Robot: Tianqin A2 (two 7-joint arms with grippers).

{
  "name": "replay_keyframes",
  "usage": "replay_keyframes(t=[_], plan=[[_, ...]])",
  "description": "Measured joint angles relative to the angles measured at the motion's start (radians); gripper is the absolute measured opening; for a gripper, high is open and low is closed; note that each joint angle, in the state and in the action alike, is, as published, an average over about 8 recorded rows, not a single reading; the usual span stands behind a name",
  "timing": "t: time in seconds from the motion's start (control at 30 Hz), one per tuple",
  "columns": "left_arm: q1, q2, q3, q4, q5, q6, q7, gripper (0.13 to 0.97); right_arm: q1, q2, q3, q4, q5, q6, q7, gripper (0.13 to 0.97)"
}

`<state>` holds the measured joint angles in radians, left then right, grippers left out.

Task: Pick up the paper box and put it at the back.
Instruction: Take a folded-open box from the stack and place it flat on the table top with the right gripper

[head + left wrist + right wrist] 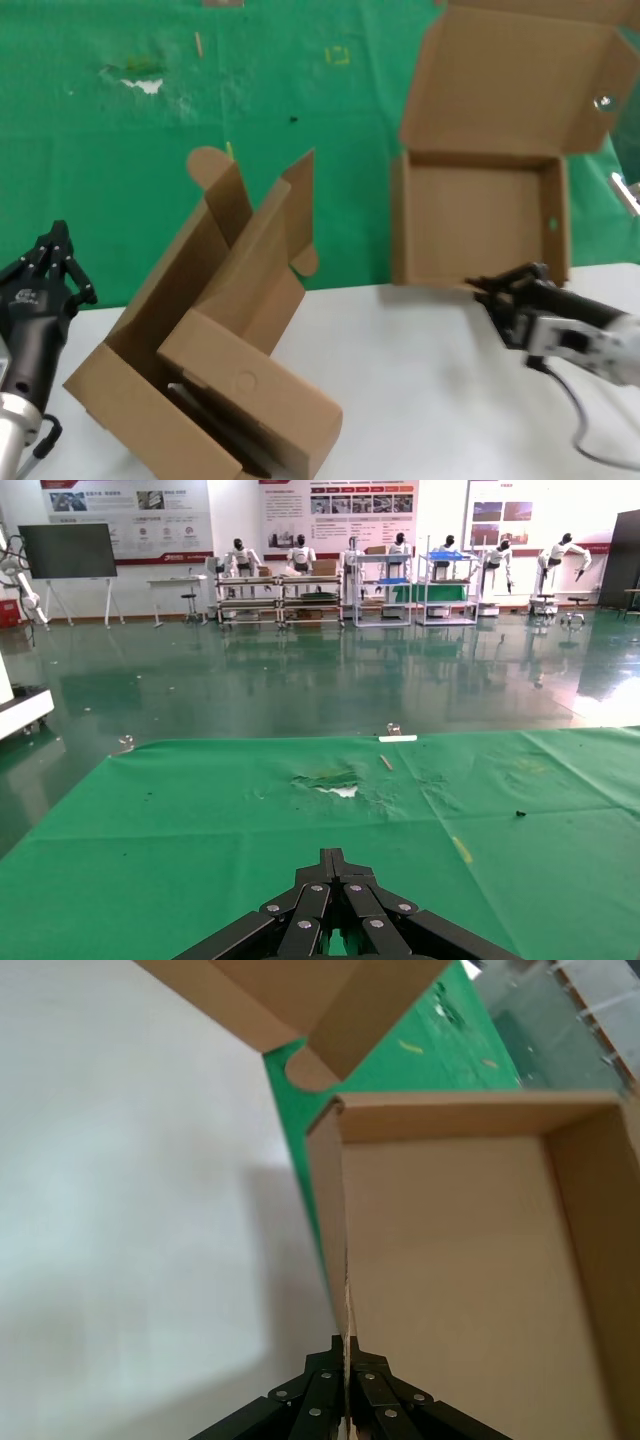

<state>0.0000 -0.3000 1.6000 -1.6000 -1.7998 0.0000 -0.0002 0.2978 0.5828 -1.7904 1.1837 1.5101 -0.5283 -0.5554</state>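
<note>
The shallow corrugated cardboard mailer box (480, 225) is plain brown inside and out, as is the bigger carton with rounded-ear flaps (215, 330). The cloth surface (120, 180) is bright green with a whitish worn patch (145, 85) and small yellow marks; the bench (440, 400) is white.

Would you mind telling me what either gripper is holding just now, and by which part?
The right gripper is shut on the paper box, pinching its near wall at the top edge. The left gripper holds nothing.
</note>
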Motion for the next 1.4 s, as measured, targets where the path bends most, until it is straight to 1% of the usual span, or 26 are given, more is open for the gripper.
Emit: replay_keyframes(t=[0.17,0.27,0.4,0.57,0.67,0.83,1.07,1.2,1.4], plan=[[0.0,0.0,0.0,0.0,0.0,0.0,0.0,0.14,0.124,-0.036,-0.146,-0.026,-0.216,0.081,0.184,0.137],[0.0,0.0,0.0,0.0,0.0,0.0,0.0,0.14,0.174,-0.068,-0.186,-0.04,-0.34,0.091,0.271,0.137],[0.0,0.0,0.0,0.0,0.0,0.0,0.0,0.14,0.214,-0.111,-0.19,-0.054,-0.486,0.071,0.353,0.137],[0.0,0.0,0.0,0.0,0.0,0.0,0.0,0.14,0.25,-0.156,-0.16,-0.08,-0.662,0.024,0.447,0.137],[0.0,0.0,0.0,0.0,0.0,0.0,0.0,0.14,0.267,-0.167,-0.137,-0.09,-0.745,-0.01,0.501,0.137],[0.0,0.0,0.0,0.0,0.0,0.0,0.0,0.14,0.281,-0.164,-0.108,-0.081,-0.831,-0.069,0.572,0.137],[0.0,0.0,0.0,0.0,0.0,0.0,0.0,0.14,0.276,-0.161,-0.089,-0.049,-0.895,-0.131,0.635,0.137],[0.0,0.0,0.0,0.0,0.0,0.0,0.0,0.14,0.264,-0.159,-0.093,-0.031,-0.91,-0.154,0.646,0.138],[0.0,0.0,0.0,0.0,0.0,0.0,0.0,0.14,0.263,-0.151,-0.117,-0.023,-0.903,-0.168,0.616,0.14]])
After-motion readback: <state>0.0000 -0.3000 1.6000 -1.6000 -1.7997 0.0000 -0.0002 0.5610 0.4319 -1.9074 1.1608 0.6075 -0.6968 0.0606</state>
